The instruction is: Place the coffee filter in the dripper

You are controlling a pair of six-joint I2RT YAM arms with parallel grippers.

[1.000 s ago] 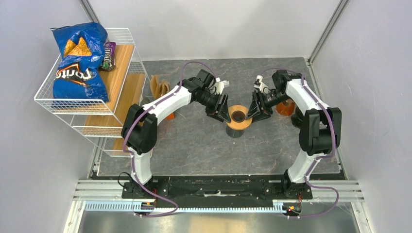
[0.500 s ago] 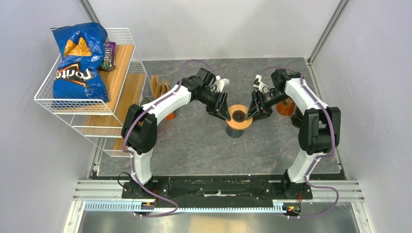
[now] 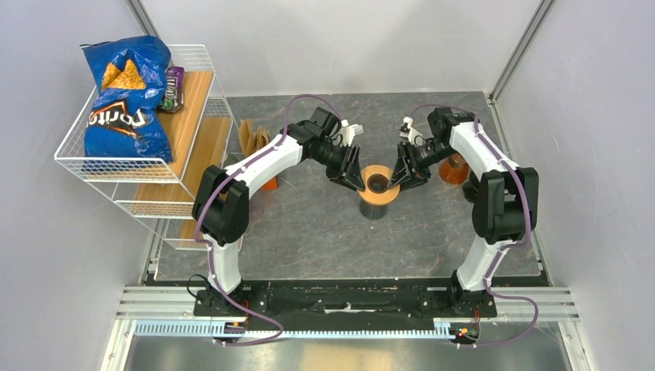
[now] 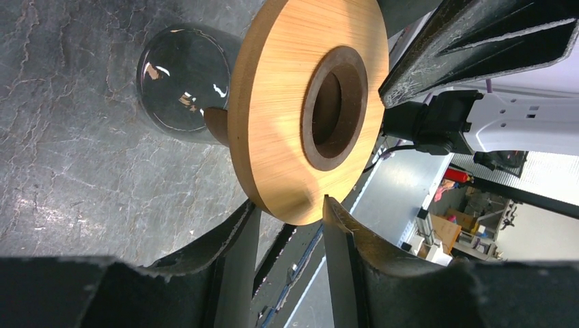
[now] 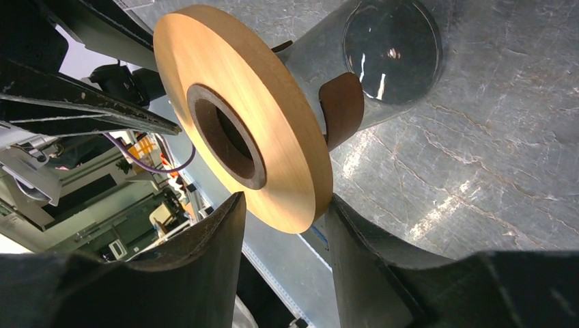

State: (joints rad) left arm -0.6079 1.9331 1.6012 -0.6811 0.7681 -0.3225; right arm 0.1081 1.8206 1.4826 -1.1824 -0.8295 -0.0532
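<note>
A grey stone-patterned table point(image 3: 309, 232) fills the work area. At its left edge stands a wire rack point(image 3: 197, 97) with wooden shelves. On the top shelf lies a big blue chip bag point(image 3: 127, 97), with a small purple packet point(image 3: 174, 87) just beside it.

Both arms reach inward and meet at the middle of the table. There the dripper point(image 3: 378, 188) stands upright, a wide wooden ring with a dark centre hole set on a glass body.

The left gripper point(image 4: 289, 202) is about half closed, one finger to each side of the ring's rim, reaching around it from the left without pinching it. The right gripper point(image 5: 285, 198) has the opposite rim the same way: jaws partly closed, the wood between them but not gripped.

The brown paper coffee filters point(image 3: 250, 137) stand in a bunch near the foot of the rack, beyond the left arm and well apart from the dripper. None is in the ring's hole.

An orange cup point(image 3: 454, 171) sits just behind the right arm.
</note>
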